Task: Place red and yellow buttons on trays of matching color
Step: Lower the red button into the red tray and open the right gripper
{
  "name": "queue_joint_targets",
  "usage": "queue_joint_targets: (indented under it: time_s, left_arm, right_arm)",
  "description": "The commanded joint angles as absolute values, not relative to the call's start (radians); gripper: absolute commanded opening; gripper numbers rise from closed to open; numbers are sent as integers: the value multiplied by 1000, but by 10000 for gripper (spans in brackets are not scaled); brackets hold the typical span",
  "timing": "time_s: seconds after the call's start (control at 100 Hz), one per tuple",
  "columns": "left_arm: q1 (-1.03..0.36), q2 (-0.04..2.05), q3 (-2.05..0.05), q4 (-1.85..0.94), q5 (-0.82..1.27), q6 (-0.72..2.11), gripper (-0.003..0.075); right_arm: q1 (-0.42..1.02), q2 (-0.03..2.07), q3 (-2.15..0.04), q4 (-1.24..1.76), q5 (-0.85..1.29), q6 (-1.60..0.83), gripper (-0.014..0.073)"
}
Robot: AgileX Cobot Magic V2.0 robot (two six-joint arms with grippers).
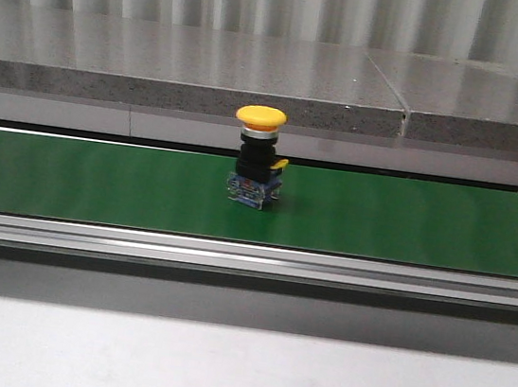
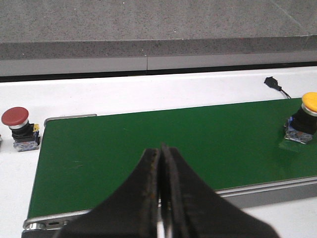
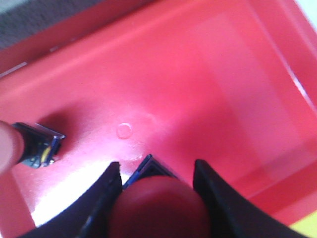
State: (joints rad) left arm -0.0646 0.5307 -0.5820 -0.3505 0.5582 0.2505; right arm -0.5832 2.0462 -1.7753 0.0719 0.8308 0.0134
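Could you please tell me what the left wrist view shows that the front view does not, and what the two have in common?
Only the left wrist view shows the red button standing on the white surface beside the belt's end, a small black connector, and the left gripper with its fingers closed together. Only the front view shows the belt's near aluminium rail full width. Both show the yellow button upright on the green belt.

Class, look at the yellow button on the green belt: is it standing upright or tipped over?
Upright. The yellow button stands on its blue base on the green belt, cap on top.
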Motion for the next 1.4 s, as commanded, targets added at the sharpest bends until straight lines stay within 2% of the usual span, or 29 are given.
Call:
queue_joint_targets:
  time_s: [0.0, 0.56, 0.65, 0.7, 0.76, 0.82, 0.89, 1.39]
  left_arm:
    - [-73, 533, -609, -373, 494, 253, -20]
    - [-73, 533, -609, -373, 494, 253, -20]
    - [-73, 533, -609, -373, 494, 253, -20]
    - [-73, 533, -609, -373, 494, 253, -20]
    - [-73, 533, -609, -373, 494, 253, -20]
    - [-73, 533, -609, -373, 494, 253, -20]
    - [-73, 533, -609, -373, 494, 253, -20]
    - [-73, 533, -609, -373, 494, 253, -20]
  right_arm:
    - [-589, 2017, -1813, 83, 769, 13, 131]
    - [-593, 2117, -1814, 82, 725, 13, 148]
    - [-593, 2118, -1814, 82, 727, 13, 246]
    - [-593, 2118, -1814, 82, 727, 13, 335]
    - [-593, 2117, -1815, 82, 723, 13, 483]
    - [-593, 2115, -1815, 82, 718, 13, 583]
    - [-593, 2107, -1815, 82, 715, 13, 657]
    - [-542, 1854, -1850, 82, 844, -72, 665]
